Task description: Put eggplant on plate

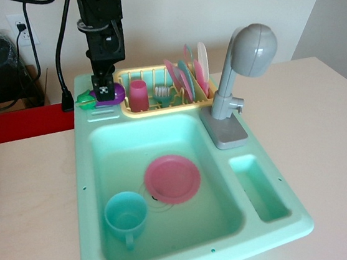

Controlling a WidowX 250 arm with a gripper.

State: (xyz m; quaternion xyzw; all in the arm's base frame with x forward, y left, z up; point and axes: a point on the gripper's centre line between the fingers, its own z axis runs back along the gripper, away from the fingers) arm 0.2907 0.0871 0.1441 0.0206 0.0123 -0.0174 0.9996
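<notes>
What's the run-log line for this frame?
phase: reach | gripper: over eggplant, jaw state unclear | eggplant: sink ledge | plate: in basin

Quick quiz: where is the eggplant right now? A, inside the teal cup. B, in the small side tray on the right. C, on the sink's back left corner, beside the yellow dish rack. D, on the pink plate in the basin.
C: the eggplant lies on the sink's back left ledge beside the yellow dish rack, under the hand, away from the pink plate.

Light wooden table [324, 128], mint toy sink [274, 232] resting on it
</notes>
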